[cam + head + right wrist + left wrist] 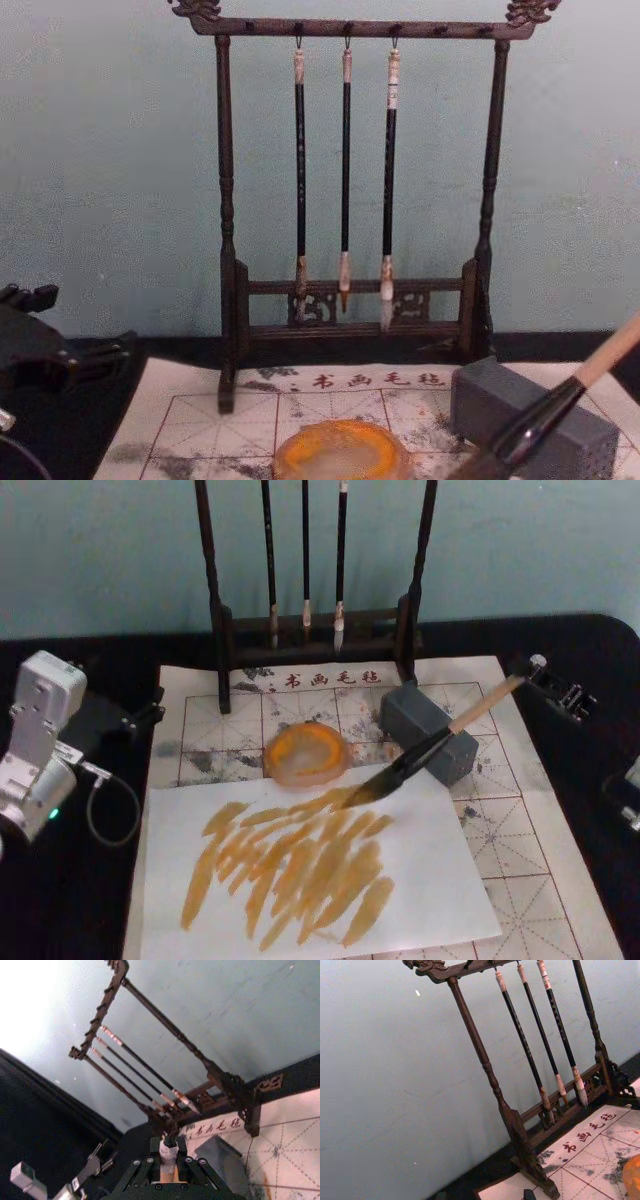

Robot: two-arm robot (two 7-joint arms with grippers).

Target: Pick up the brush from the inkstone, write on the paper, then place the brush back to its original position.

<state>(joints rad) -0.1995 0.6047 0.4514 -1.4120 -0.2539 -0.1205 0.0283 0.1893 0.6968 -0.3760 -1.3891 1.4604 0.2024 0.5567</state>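
Nearest, left of and before the grey block [415,713], a white sheet [430,880] streaked orange lies on the paper [520,830]. The brush [430,745] slants over the block, tuft at that sheet's far edge. Right of the block, the right gripper [168,1160] clamps the brush's end cap. The left gripper [145,717] is parked far left of the block. The brush rack [215,610] stands behind it.
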